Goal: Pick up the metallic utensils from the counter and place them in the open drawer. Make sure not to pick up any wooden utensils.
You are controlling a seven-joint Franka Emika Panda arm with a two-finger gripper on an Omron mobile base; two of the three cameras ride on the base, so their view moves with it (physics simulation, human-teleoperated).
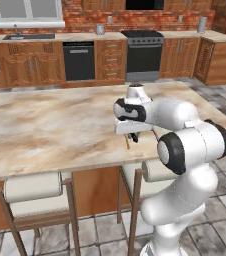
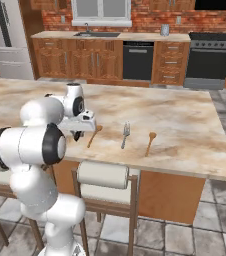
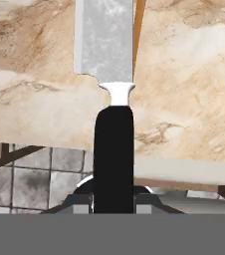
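My gripper (image 3: 113, 201) is shut on the black handle of the knife (image 3: 113, 144), whose silver blade points away over the marbled counter (image 3: 194, 74). A thin brown wooden handle (image 3: 139, 30) shows just beside the blade. In the right base view the gripper (image 2: 78, 134) hangs near the counter's (image 2: 185, 120) front edge, next to a wooden spoon (image 2: 93, 136). The grey metal fork (image 2: 125, 135) lies to its right, then a second wooden spoon (image 2: 150, 142). In the left base view the gripper (image 1: 133, 136) hangs low over the counter (image 1: 45, 125). The open drawer is out of view.
Padded stools (image 2: 105, 175) (image 1: 35, 192) stand tucked under the counter's front edge, right below the hand. Tiled floor (image 3: 30, 182) shows past that edge. Cabinets, a dishwasher (image 1: 79, 61) and a stove (image 1: 143, 55) line the far brick wall.
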